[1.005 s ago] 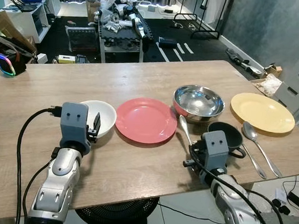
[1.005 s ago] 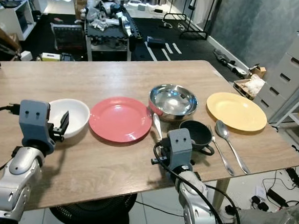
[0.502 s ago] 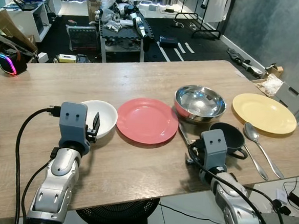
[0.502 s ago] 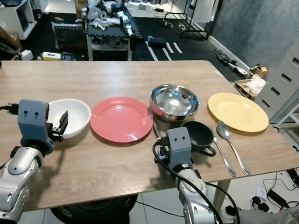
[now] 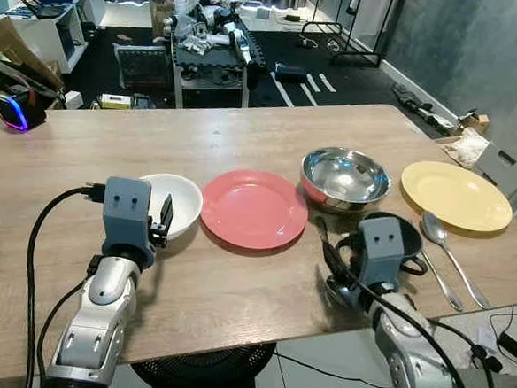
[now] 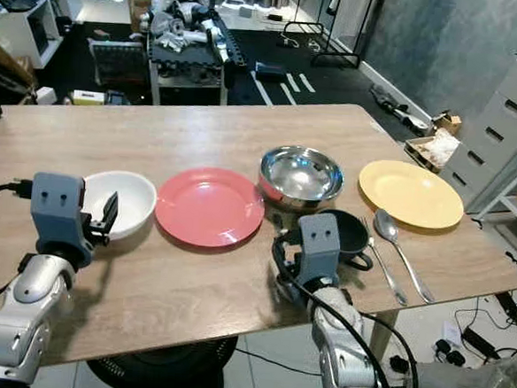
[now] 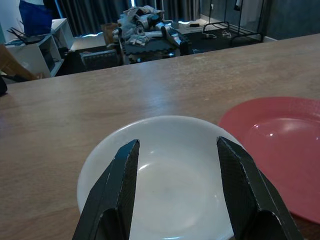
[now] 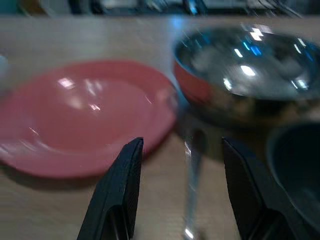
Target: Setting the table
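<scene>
left claw (image 7: 175,200) apart at white bowl (image 7: 160,175) rim | right claw (image 8: 182,200) apart over spoon (image 8: 192,165)

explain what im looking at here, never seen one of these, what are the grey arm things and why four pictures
The grey arms belong to a humanoid robot that is setting a table. Two pictures come from cameras in its head, looking down at the wooden table. The other two come from a camera on each wrist, looking out between that hand's two black fingers.

The left hand is open just in front of a white bowl. The right hand is open too, with a spoon lying on the table between its fingers. Neither hand holds anything.

On the table, from the robot's left to right, lie the white bowl, a red plate, a steel bowl, a black mug nearer the robot, and a yellow plate. More cutlery lies beside the black mug.
</scene>
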